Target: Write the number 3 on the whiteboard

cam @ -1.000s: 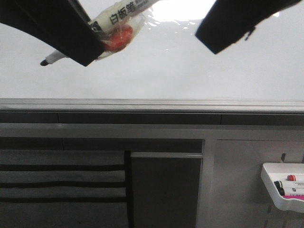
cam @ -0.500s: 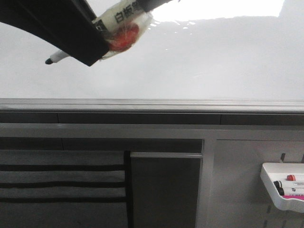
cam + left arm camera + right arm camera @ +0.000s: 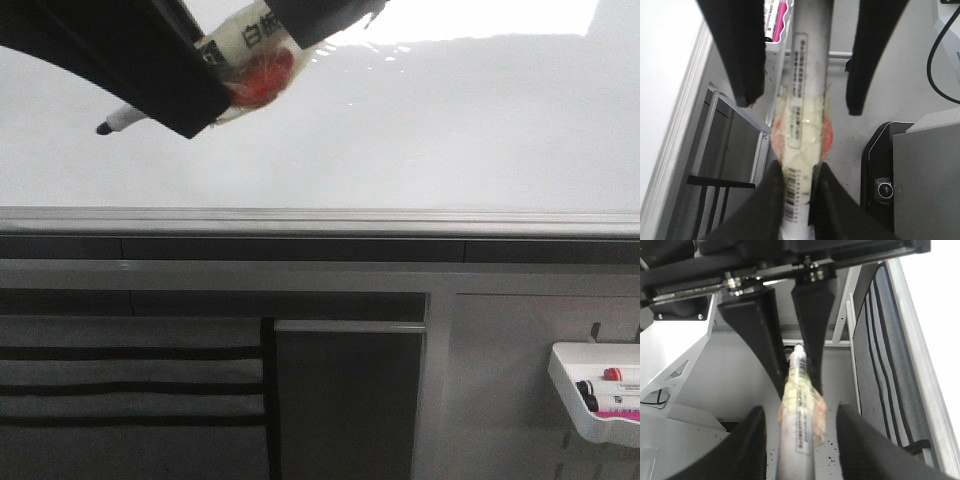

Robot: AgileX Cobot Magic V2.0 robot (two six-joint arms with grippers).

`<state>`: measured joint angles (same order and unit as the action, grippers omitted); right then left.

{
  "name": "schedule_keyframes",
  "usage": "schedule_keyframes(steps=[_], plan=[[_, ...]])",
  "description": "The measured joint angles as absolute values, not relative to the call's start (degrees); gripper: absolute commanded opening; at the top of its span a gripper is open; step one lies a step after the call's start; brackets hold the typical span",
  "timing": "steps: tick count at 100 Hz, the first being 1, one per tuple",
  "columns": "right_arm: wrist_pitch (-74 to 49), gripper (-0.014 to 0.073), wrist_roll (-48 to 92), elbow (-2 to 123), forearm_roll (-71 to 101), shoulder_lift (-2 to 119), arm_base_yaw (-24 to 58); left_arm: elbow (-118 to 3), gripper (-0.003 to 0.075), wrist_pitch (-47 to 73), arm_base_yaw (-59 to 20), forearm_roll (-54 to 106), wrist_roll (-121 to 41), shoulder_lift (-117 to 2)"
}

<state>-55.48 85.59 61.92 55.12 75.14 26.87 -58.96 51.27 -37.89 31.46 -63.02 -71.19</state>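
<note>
Front view: we see the whiteboard [image 3: 420, 130], glossy white and flat, with a bright glare patch along its upper edge and a grey metal rail [image 3: 320, 218] along its lower edge. We find no drawn figure on the visible board. The left gripper [image 3: 215, 85], matte black, holds a marker [image 3: 245, 55] tilted across the upper left; its black tip [image 3: 103, 128] points left and sits over the board, contact not discernible. The white barrel carries black Chinese characters, partly covered. Crinkled clear tape wraps an orange-red lump [image 3: 262, 78] on the barrel. The right gripper [image 3: 320, 15] shows as a dark shape at the marker's upper end. A small white plastic tray [image 3: 590, 400] at lower right holds markers.

Left wrist view: the left fingers [image 3: 772, 200] are pinched tight on the marker [image 3: 807, 75]. The barrel bears fine print and a barcode, unreadable. The right gripper's fingers [image 3: 742, 50] stand spread either side of the barrel, not touching.

Right wrist view: the right fingers [image 3: 747, 450] are apart, flanking the marker [image 3: 800, 410]; the left fingers [image 3: 812, 325] close on it.
</note>
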Motion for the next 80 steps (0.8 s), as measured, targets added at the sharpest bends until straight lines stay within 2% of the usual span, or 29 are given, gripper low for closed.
schedule_keyframes(steps=[80], plan=[[-55.83,0.0239,83.98,61.92,54.75,75.14,26.87,-58.96,-0.0020,51.19,-37.89,31.46,-63.02,-71.19]])
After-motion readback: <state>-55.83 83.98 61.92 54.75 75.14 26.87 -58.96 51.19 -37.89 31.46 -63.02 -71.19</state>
